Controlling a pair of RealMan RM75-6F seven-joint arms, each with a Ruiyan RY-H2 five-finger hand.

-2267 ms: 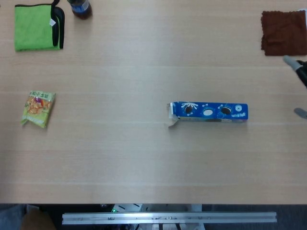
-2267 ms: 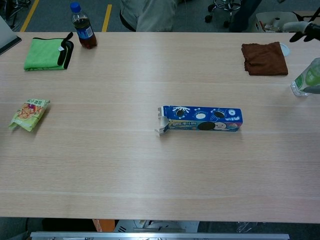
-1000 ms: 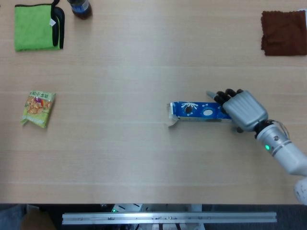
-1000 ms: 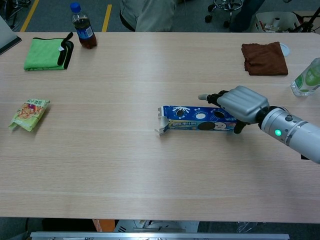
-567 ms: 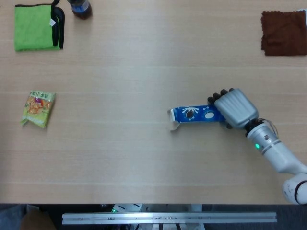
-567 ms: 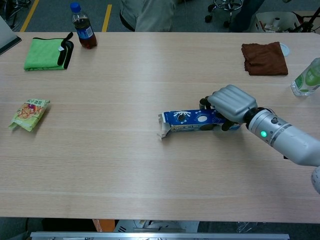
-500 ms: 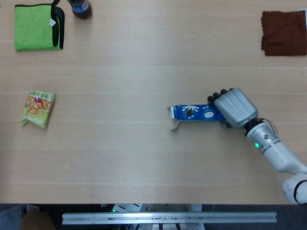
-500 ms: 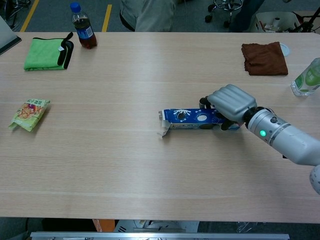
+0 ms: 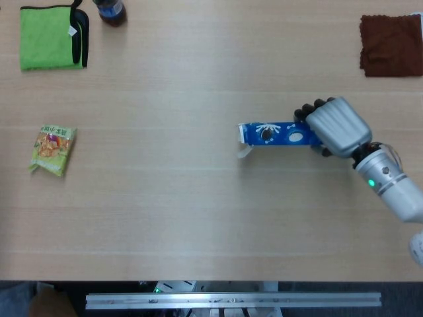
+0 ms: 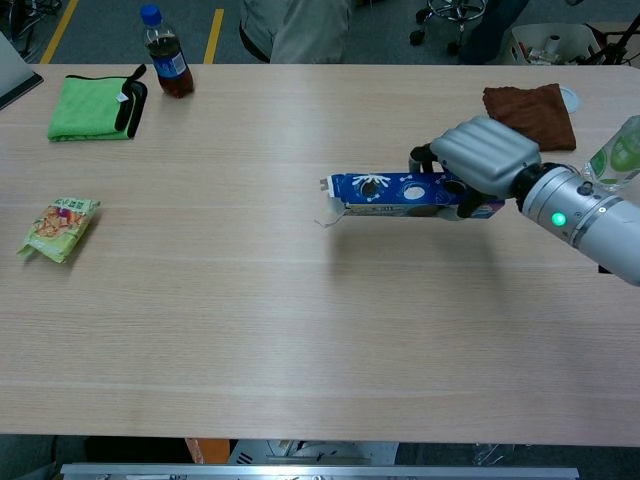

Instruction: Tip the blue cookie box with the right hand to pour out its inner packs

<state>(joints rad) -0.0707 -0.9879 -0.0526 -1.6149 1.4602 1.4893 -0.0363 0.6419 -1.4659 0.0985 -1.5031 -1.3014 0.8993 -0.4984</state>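
Observation:
The blue cookie box [image 9: 274, 135] [image 10: 392, 193] is long and narrow, printed with cookies, and hangs roughly level above the table. Its open flap end [image 9: 243, 140] [image 10: 331, 200] points left. My right hand [image 9: 335, 127] [image 10: 482, 153] grips the box's right end from above, fingers wrapped around it. A faint shadow lies on the table under the box in the chest view. No inner packs show outside the box. My left hand is in neither view.
A snack packet [image 9: 52, 150] [image 10: 58, 227] lies at the left. A green cloth [image 9: 49, 36] [image 10: 92, 107] and a cola bottle [image 10: 166, 53] sit far left. A brown cloth [image 9: 390, 44] [image 10: 528, 116] lies far right, with a green-labelled bottle [image 10: 618, 155] by the right edge.
My right hand came in from the right, closed on the box's right end and lifted it off the table, carrying it slightly back and to the right.

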